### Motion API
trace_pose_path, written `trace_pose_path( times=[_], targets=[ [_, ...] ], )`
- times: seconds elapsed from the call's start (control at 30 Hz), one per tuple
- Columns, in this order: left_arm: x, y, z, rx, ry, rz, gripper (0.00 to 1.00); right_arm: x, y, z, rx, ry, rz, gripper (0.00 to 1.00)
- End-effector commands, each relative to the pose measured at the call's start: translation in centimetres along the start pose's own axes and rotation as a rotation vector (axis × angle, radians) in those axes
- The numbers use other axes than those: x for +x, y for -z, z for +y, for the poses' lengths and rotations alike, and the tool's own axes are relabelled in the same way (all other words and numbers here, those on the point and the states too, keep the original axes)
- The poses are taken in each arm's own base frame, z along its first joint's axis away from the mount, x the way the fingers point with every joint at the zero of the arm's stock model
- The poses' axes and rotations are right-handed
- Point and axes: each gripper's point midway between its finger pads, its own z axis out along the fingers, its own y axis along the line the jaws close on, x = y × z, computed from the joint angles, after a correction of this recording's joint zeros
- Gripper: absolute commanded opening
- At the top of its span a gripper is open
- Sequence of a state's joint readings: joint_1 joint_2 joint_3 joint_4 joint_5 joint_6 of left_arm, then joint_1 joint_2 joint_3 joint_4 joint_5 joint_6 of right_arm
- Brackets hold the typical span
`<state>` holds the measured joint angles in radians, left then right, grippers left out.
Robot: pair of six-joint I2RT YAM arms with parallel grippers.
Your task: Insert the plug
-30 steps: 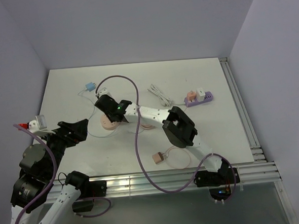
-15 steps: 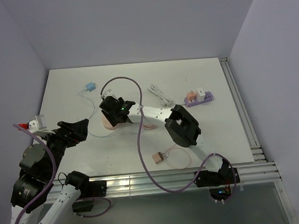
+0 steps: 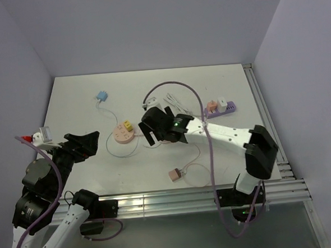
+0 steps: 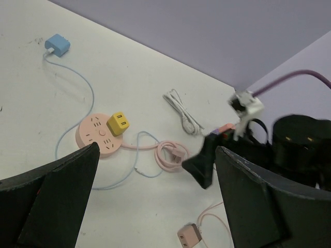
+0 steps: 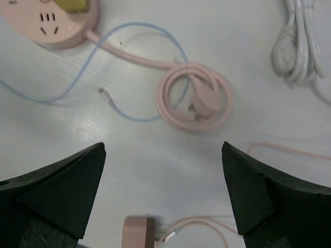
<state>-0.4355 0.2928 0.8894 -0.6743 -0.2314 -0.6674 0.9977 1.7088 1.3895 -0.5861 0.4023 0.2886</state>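
Top external view: the left arm is folded at the lower left. The left gripper (image 3: 91, 144) points right, fingers spread wide, holding nothing. The right arm reaches from the lower right to the middle, and the right gripper (image 3: 149, 130) is also spread and holds nothing. One blue plug (image 3: 101, 96) lies upper left. One yellow plug (image 3: 126, 126) sits on one round socket (image 3: 120, 137). One pink plug (image 3: 175, 174) lies lower down. One purple strip (image 3: 227, 107) lies right.
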Motion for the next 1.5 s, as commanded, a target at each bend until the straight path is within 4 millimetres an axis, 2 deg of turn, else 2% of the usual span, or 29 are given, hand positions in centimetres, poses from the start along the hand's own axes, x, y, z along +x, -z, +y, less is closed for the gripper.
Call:
trace_pose_path(
  times=[0.0,0.03,0.1,0.13,0.17,0.2,0.23,0.3,0.37,0.47,0.63,0.73,0.83,0.87,0.9,0.93,0.97,1.0,1.1,1.17,1.27,1.33,1.37,1.4,1.43,1.47],
  targets=[
    [-0.2,-0.7,-0.8,0.024,0.008,-0.007,0.99,3.2,2.0,-1.1,-0.015,-0.106,0.032,1.00],
    [-0.1,-0.9,-0.7,0.021,0.003,0.000,1.00,5.7,1.9,-1.5,-0.013,-0.109,0.076,1.00],
    [0.1,-1.1,-0.7,0.016,0.001,0.009,1.00,7.0,3.0,-1.7,-0.029,-0.166,0.081,1.00],
    [0.2,-1.2,-0.7,0.017,0.004,0.013,0.99,9.1,3.0,-1.7,-0.033,-0.158,0.117,1.00],
    [0.3,-1.2,-0.6,0.014,0.004,0.015,0.99,9.5,3.6,-1.6,-0.045,-0.176,0.115,1.00],
    [0.4,-1.2,-0.5,0.014,0.005,0.015,0.99,10.0,3.8,-1.1,-0.067,-0.177,0.120,1.00],
    [0.7,-1.3,-0.4,0.012,0.007,0.019,0.99,11.4,4.1,0.0,-0.114,-0.164,0.147,1.00],
    [0.9,-1.5,-0.4,0.015,0.012,0.021,0.99,11.8,4.6,2.0,-0.201,-0.157,0.134,0.99],
    [1.2,-1.6,-0.6,0.026,0.022,0.036,0.99,13.4,4.9,3.9,-0.249,-0.130,0.169,0.96],
    [1.5,-1.6,-0.9,0.036,0.035,0.058,0.99,15.4,4.1,4.9,-0.222,-0.100,0.225,0.91],
    [2.1,-1.2,-0.7,0.027,0.049,0.082,0.99,18.4,2.5,4.1,-0.080,-0.040,0.309,0.85],
    [2.2,-0.6,-0.3,0.020,0.062,0.083,1.00,19.4,2.3,3.5,-0.014,-0.009,0.324,0.84],
    [2.4,0.0,-0.1,0.024,0.070,0.080,0.99,20.0,2.2,4.2,-0.030,-0.004,0.328,0.79],
    [2.4,0.1,-0.1,0.024,0.074,0.079,0.99,19.9,2.1,4.4,-0.038,-0.009,0.325,0.65],
    [2.4,0.2,-0.1,0.027,0.075,0.081,0.99,19.7,2.1,4.4,-0.033,-0.010,0.315,0.57],
    [2.4,0.3,-0.1,0.027,0.078,0.081,1.00,19.2,2.2,4.6,-0.038,-0.020,0.295,0.35],
    [2.4,0.4,-0.2,0.029,0.080,0.085,0.99,18.7,2.4,4.7,-0.038,-0.026,0.277,0.22],
    [2.4,0.4,-0.4,0.036,0.085,0.089,1.00,17.8,2.6,4.9,-0.044,-0.039,0.250,0.15],
    [2.9,0.2,-1.0,0.067,0.092,0.118,0.99,13.9,3.6,5.0,-0.052,-0.105,0.138,0.11],
    [3.6,-0.2,-1.4,0.082,0.095,0.150,0.99,11.3,4.1,5.0,-0.048,-0.158,0.071,0.00],
    [5.0,-0.8,-2.4,0.128,0.113,0.216,0.99,7.7,4.9,4.7,-0.075,-0.287,-0.009,0.00],
    [6.0,-1.3,-3.4,0.187,0.124,0.260,0.99,5.3,6.2,4.2,-0.110,-0.395,-0.072,0.00],
    [6.7,-1.8,-3.6,0.194,0.137,0.289,0.99,3.9,6.4,3.6,-0.128,-0.463,-0.099,0.00],
    [8.0,-2.2,-3.5,0.201,0.143,0.326,0.99,2.3,7.7,3.1,-0.166,-0.542,-0.144,0.00],
    [8.0,-2.7,-4.4,0.250,0.150,0.322,1.00,1.2,8.4,2.8,-0.193,-0.591,-0.174,0.00],
    [9.2,-2.8,-5.0,0.290,0.160,0.380,1.00,0.1,8.8,2.0,-0.207,-0.658,-0.214,0.00]
  ],
)
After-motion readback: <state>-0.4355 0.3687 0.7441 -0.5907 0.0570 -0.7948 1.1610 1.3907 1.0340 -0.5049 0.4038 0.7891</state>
